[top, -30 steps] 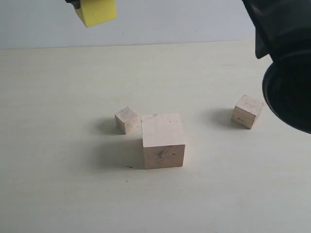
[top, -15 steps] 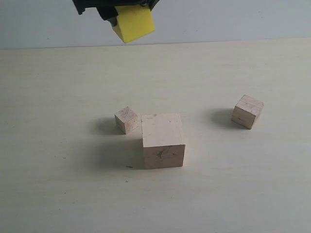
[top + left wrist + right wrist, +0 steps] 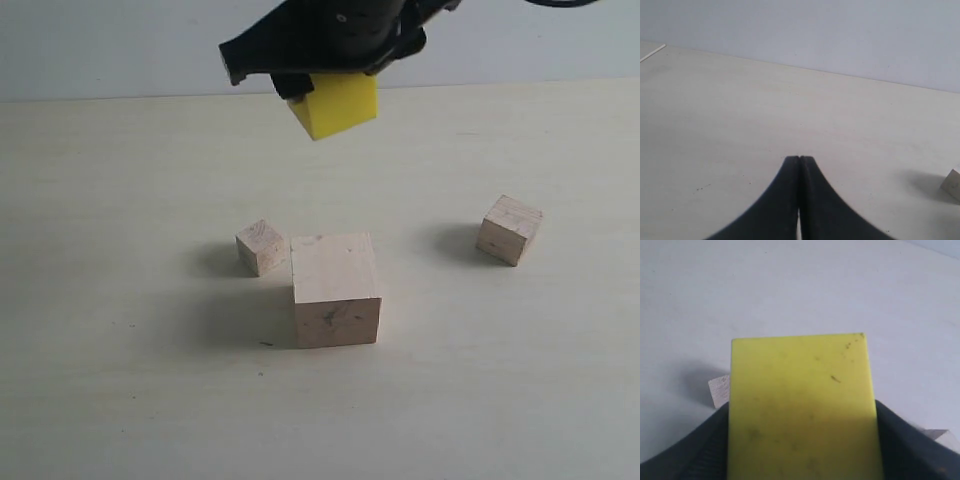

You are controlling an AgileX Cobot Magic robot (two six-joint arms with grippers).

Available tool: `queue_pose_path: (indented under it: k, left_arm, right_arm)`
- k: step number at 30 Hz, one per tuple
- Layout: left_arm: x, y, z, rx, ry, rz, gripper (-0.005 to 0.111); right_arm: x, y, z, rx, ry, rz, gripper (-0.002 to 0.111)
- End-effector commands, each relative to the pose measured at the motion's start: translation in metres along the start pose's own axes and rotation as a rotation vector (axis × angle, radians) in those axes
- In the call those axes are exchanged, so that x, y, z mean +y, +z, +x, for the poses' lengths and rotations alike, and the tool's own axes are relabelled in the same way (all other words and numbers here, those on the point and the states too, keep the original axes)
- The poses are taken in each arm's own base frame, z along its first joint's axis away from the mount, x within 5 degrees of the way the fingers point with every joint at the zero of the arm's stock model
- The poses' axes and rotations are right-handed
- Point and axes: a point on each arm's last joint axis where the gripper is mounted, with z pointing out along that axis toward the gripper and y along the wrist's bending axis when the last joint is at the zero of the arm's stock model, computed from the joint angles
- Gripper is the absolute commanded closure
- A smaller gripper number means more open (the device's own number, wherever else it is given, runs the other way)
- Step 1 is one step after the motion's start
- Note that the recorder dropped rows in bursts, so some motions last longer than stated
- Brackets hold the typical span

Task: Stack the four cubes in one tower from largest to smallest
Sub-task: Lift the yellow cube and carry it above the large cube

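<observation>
The right gripper [image 3: 330,72] is clamped on the yellow cube [image 3: 335,104] and holds it in the air above the table [image 3: 120,400], a little tilted. In the exterior view it sits above and behind the large wood cube [image 3: 336,290]. In the right wrist view the yellow cube [image 3: 800,405] fills the lower middle of the picture, with a dark finger [image 3: 685,452] pressed against each side. The large wood cube rests flat on the table with its whole top face showing. The small wood cube [image 3: 262,247] stands just beside its far left corner, turned at an angle; whether the two touch cannot be told. The same small cube peeks out past the yellow cube's edge in the right wrist view [image 3: 720,391]. The medium wood cube [image 3: 510,229] sits well apart to the right, also turned, casting a soft shadow. The left gripper [image 3: 799,161] has its two fingers pressed together with nothing between them, well above bare table, with a pale wall [image 3: 840,30] beyond. A pale wood corner [image 3: 953,185] shows at the edge of that view; which cube it belongs to cannot be told.
</observation>
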Motion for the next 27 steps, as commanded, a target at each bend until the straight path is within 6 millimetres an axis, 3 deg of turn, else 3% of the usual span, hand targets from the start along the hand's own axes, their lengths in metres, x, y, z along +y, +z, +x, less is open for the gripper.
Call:
queue_pose_path:
  k: [1, 11, 16, 23, 27]
  left_arm:
    - [0.0, 0.0, 0.0, -0.01, -0.001, 0.004, 0.107]
    - [0.0, 0.0, 0.0, -0.01, -0.001, 0.004, 0.107]
    - [0.0, 0.0, 0.0, -0.01, -0.001, 0.004, 0.107]
    - [0.0, 0.0, 0.0, -0.01, -0.001, 0.004, 0.107]
    - [0.0, 0.0, 0.0, -0.01, -0.001, 0.004, 0.107]
  right_arm:
    - [-0.007, -0.005, 0.019, -0.043, 0.082, -0.035, 0.108]
    - [-0.009, 0.011, 0.062, 0.03, 0.127, -0.02, 0.108]
    - [0.019, 0.001, 0.071, -0.034, 0.109, -0.014, 0.108]
    - [0.019, 0.0, 0.073, -0.027, 0.135, 0.009, 0.108]
    - [0.016, 0.01, 0.087, 0.009, 0.173, 0.028, 0.108]
